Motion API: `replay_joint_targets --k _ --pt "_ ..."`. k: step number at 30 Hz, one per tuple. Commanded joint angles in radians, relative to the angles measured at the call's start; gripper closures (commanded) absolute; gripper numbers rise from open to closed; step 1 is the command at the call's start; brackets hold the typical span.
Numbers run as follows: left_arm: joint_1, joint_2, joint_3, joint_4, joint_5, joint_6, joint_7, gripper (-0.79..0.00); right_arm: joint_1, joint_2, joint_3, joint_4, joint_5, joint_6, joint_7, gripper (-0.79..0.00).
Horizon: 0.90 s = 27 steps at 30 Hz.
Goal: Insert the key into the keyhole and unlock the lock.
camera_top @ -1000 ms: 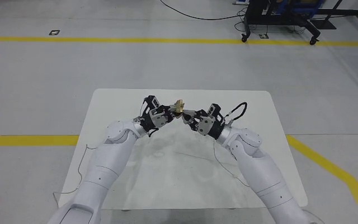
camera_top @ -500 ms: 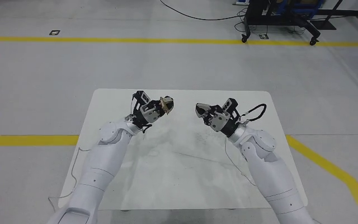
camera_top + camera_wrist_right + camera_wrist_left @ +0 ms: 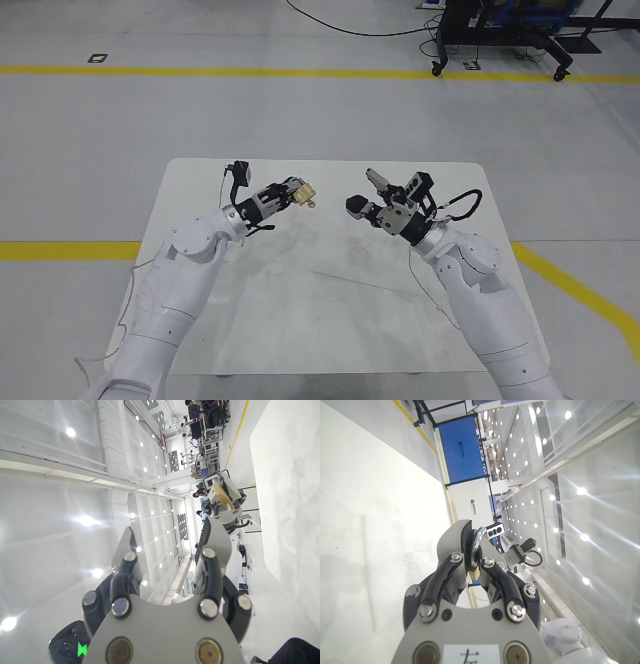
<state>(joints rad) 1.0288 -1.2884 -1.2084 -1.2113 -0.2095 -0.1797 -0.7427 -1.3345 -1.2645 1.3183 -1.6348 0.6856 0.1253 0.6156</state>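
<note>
the left gripper (image 3: 288,190) is clamped on the padlock (image 3: 303,190), its fingers (image 3: 466,536) pinched on the steel shackle so the brass body hangs free past the tips. that grip leaves the body's end face uncovered and turned toward the other arm, which is probably why it is held by the loop and not the block. it is held up off the table (image 3: 300,330), at about 11 o'clock from the table's middle

the right gripper (image 3: 362,191) sits at 3 o'clock from the padlock, a clear gap between them, jaws spread apart with nothing between them. its open mouth faces the padlock, a pose that suits pinching something at the keyhole. whether the key is in the keyhole is too small to tell

the table is a plain white top with rounded corners and faint scuffs. around it is pale grey floor crossed by yellow lines (image 3: 300,71). a black wheeled frame (image 3: 500,30) stands at 1 o'clock and a blue panel (image 3: 462,450) beyond
</note>
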Motion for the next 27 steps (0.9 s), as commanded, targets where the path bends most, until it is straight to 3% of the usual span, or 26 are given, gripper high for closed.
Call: replay_joint_targets --k 1,2,4,5,6,17,19,27 --pt "0.017 0.001 0.003 -0.045 0.087 0.024 0.023 0.0 -0.01 0.001 -0.011 -0.008 -0.128 -0.063 -0.026 -0.785" --pt "0.025 0.001 0.005 -0.064 0.085 0.034 0.029 0.0 -0.014 0.001 -0.016 -0.009 -0.136 -0.073 -0.03 -0.773" --pt "0.034 0.001 0.007 -0.097 0.099 0.045 0.053 0.0 -0.018 0.001 -0.016 -0.011 -0.14 -0.088 -0.041 -0.471" --pt "0.04 0.0 0.009 -0.111 0.096 0.045 0.065 0.0 -0.022 0.001 -0.017 -0.014 -0.148 -0.093 -0.049 -0.363" --pt "0.045 -0.001 0.012 -0.121 0.083 0.034 0.075 0.0 -0.026 0.001 -0.019 -0.019 -0.161 -0.098 -0.063 -0.336" --pt "0.027 -0.029 0.057 -0.031 -0.112 -0.156 0.109 0.0 -0.051 -0.012 -0.102 -0.021 -0.176 -0.113 -0.138 -0.259" --pt "0.018 -0.033 0.065 -0.014 -0.144 -0.166 0.098 0.0 -0.051 -0.014 -0.113 -0.025 -0.173 -0.123 -0.144 -0.219" --pt "-0.009 -0.042 0.08 0.033 -0.198 -0.187 0.066 0.0 -0.035 -0.023 -0.153 -0.018 -0.188 -0.138 -0.184 -0.225"
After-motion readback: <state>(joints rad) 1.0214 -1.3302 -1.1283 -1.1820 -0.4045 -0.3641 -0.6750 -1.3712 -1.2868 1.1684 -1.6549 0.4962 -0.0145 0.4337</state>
